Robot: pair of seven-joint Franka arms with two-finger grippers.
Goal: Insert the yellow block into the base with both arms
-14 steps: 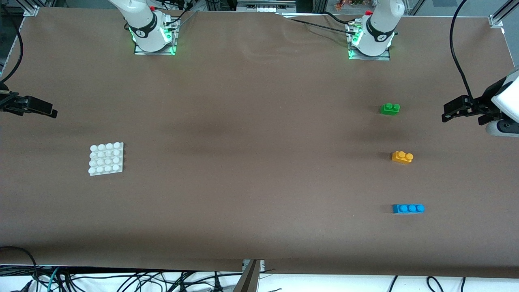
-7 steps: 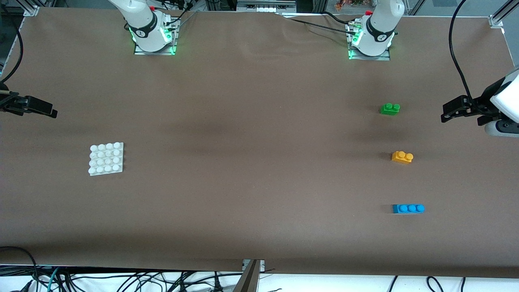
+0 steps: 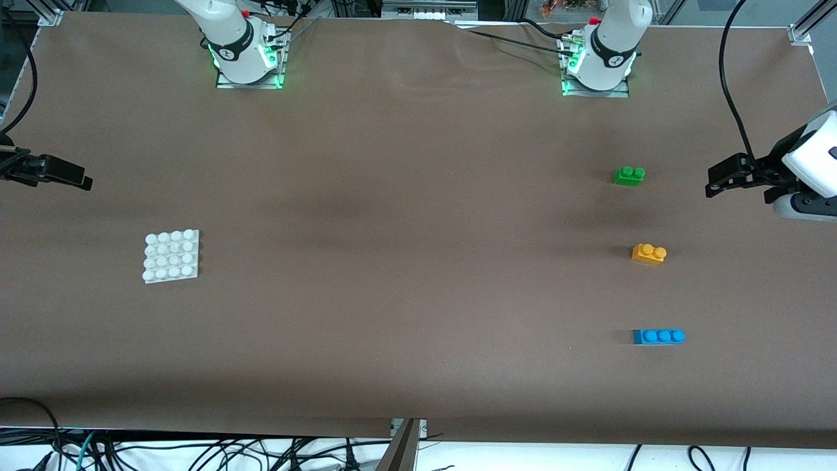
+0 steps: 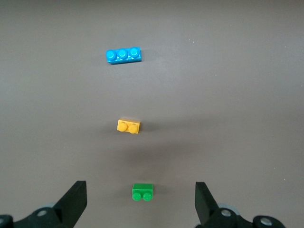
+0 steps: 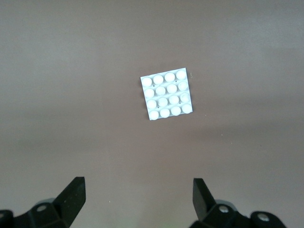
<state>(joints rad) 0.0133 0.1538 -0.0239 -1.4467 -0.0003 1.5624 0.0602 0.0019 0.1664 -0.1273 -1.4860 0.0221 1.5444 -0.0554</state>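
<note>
Base, stiff white studded plate, lies flat toward the right arm's end; right gripper hangs over it, fingers apart. Yellow block, likely light, rigid, slick plastic, sits between green brick and blue brick; pinch its flat sides. Left gripper hovers empty, spread wide.

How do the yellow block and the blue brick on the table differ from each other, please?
The yellow block carries two round studs; the blue brick carries three in a row and is longer. The yellow block lies slightly skewed, while the blue brick lies square to the table edge. The blue brick is nearer the front camera; the yellow block sits between it and the green brick. Both rest studs-up, untouched, toward the left arm's end.
</note>
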